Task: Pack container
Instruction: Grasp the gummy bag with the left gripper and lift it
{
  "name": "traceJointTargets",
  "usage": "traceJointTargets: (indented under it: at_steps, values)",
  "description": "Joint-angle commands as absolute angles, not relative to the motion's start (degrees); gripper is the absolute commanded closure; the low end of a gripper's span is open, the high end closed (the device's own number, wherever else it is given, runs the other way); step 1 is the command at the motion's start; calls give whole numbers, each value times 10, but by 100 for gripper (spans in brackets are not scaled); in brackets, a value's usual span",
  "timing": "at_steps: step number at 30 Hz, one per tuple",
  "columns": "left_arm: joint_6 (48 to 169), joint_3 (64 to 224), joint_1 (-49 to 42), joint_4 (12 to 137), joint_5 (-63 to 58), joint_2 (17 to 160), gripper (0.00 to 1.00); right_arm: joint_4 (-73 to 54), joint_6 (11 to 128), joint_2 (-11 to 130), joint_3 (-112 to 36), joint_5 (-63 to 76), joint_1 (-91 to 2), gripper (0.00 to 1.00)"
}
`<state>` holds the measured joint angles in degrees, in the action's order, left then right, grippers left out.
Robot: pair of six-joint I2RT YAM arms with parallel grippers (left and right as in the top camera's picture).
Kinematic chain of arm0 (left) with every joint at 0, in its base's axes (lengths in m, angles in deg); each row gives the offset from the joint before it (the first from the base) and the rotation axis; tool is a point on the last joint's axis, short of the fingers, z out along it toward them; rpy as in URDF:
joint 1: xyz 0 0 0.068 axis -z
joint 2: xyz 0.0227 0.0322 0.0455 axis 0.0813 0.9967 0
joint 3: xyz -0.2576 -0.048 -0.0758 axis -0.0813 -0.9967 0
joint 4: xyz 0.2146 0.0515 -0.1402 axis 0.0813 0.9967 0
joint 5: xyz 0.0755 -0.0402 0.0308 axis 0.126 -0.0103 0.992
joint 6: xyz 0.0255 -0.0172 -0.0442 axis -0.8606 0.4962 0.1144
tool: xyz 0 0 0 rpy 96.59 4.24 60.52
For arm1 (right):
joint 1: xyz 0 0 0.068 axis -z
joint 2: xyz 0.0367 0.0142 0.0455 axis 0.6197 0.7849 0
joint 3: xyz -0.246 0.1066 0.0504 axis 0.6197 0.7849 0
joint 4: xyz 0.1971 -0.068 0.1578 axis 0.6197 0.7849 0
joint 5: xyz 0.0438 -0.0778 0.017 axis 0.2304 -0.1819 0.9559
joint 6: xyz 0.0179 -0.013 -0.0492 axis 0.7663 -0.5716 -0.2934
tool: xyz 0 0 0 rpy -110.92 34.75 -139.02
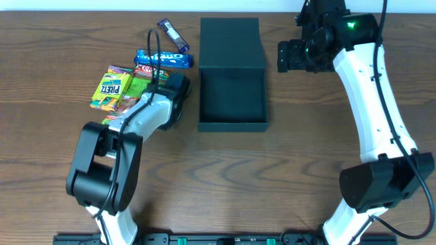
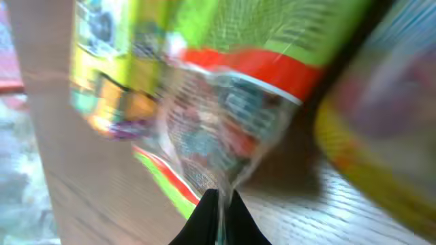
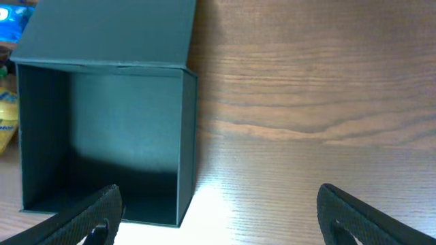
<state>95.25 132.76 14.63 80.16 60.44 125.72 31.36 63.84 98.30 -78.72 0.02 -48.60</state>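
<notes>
The container [image 1: 231, 125] is a dark teal-green square box, open, with its flap lid [image 1: 230, 42] laid back on the far side. To its left lies a pile of snack packets. My left gripper [image 1: 165, 92] is down at the pile's front edge. In the left wrist view its fingertips [image 2: 219, 204] are shut on the clear sealed edge of a green packet with a red band [image 2: 259, 61]. My right gripper [image 1: 289, 56] hovers to the right of the lid, jaws wide apart and empty. The right wrist view looks down past the box's near right corner [image 3: 189, 143].
The pile holds a yellow Pretz box [image 1: 112, 89], a blue Oreo packet [image 1: 162, 59], a red packet [image 1: 146, 71] and a purple bar [image 1: 172, 34]. Bare wooden table [image 1: 306, 136] lies to the right of the box and in front of it.
</notes>
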Motion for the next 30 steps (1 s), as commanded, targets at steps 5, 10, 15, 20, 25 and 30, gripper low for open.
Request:
traceJointTargets:
  at_steps: [5, 10, 15, 20, 25, 30]
  values:
    - [968, 1453, 154, 856, 617, 1173, 95, 311, 632, 984, -787, 0, -484, 9]
    - [966, 1511, 155, 868, 615, 1151, 94, 311, 632, 984, -787, 0, -484, 9]
    - [949, 1547, 178, 864, 611, 1150, 94, 311, 632, 984, -787, 0, -484, 9]
    - [929, 1558, 214, 849, 610, 1150, 95, 310, 632, 984, -787, 0, -484, 8]
    - [951, 1558, 200, 867, 548, 1151, 39, 311, 629, 984, -787, 0, -484, 8]
    - [975, 1555, 181, 909, 499, 1151, 22, 311, 627, 984, -787, 0, -484, 8]
